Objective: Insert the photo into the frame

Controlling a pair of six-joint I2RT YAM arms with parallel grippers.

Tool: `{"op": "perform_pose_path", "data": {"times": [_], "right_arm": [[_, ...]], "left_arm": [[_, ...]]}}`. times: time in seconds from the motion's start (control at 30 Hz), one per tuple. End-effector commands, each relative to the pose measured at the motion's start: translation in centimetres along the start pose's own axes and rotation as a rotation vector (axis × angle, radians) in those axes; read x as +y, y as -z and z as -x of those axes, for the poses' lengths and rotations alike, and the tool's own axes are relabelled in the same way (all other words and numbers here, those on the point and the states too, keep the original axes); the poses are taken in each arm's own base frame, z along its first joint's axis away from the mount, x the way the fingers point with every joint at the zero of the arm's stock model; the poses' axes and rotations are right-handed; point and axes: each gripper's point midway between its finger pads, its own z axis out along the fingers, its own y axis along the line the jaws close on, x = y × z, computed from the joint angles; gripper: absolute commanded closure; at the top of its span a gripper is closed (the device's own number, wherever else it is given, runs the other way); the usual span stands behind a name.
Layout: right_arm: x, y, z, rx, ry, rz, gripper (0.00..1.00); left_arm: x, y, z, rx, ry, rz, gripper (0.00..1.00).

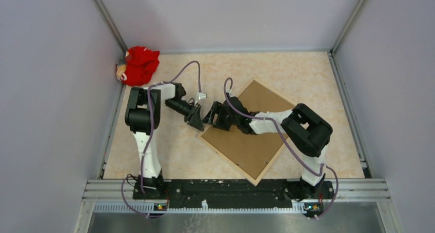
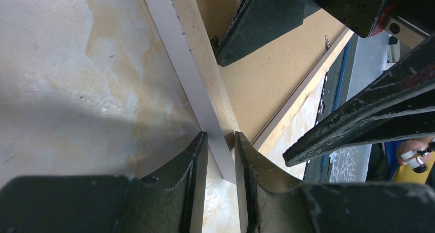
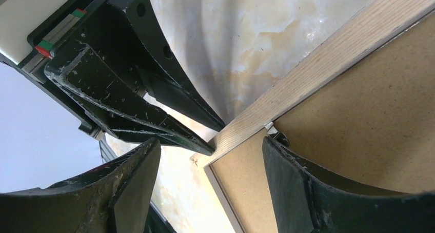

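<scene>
The frame [image 1: 225, 159] lies back up on the table, turned like a diamond, with a plain brown backing board [image 1: 251, 151] inside its pale wood rim. The photo is hidden. My left gripper [image 1: 197, 122] is at the frame's left corner. In the left wrist view it [image 2: 221, 140] is shut on the end of the wood rail [image 2: 205, 63], which has a white side. My right gripper [image 1: 211, 115] hangs over the same corner from the other side. It [image 3: 210, 139] stands open, one finger over the bare table and the other over the backing board [image 3: 369, 120] by a small metal clip [image 3: 274, 133].
A red cloth toy [image 1: 139, 64] lies in the far left corner against the wall. Grey walls close in the table on three sides. A metal rail [image 1: 236, 187] runs along the near edge by the arm bases. The two grippers are almost touching.
</scene>
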Motion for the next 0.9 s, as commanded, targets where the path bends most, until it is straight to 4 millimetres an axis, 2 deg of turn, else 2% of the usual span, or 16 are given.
{"op": "perform_pose_path", "data": {"times": [0.0, 0.17, 0.3, 0.47, 0.53, 0.6, 0.67, 0.87], "right_arm": [[-0.5, -0.6, 1.4, -0.050, 0.037, -0.034, 0.27], [-0.3, -0.8, 1.4, -0.047, 0.042, -0.024, 0.28], [1.3, -0.3, 1.4, -0.031, 0.042, 0.035, 0.27], [5.5, 2.6, 3.2, -0.038, 0.029, 0.173, 0.21], [6.2, 4.3, 4.6, -0.073, 0.033, 0.185, 0.20], [5.8, 5.7, 6.1, -0.121, 0.043, 0.161, 0.17], [4.5, 6.2, 6.8, -0.141, 0.062, 0.098, 0.15], [0.9, 4.4, 5.9, -0.090, 0.104, -0.010, 0.14]], "left_arm": [[0.4, -0.2, -0.5, 0.009, -0.045, 0.010, 0.68], [0.4, -0.2, -0.5, 0.010, -0.049, 0.009, 0.69], [0.4, -0.1, -0.4, 0.013, -0.048, 0.012, 0.69], [0.5, 0.6, 0.4, 0.011, -0.057, 0.023, 0.68], [0.4, 1.0, 1.0, 0.005, -0.066, 0.029, 0.68], [0.4, 1.2, 1.4, 0.001, -0.075, 0.034, 0.68], [0.3, 1.2, 1.6, -0.007, -0.074, 0.035, 0.68], [0.5, 0.8, 1.2, -0.012, -0.049, 0.032, 0.69]]}}
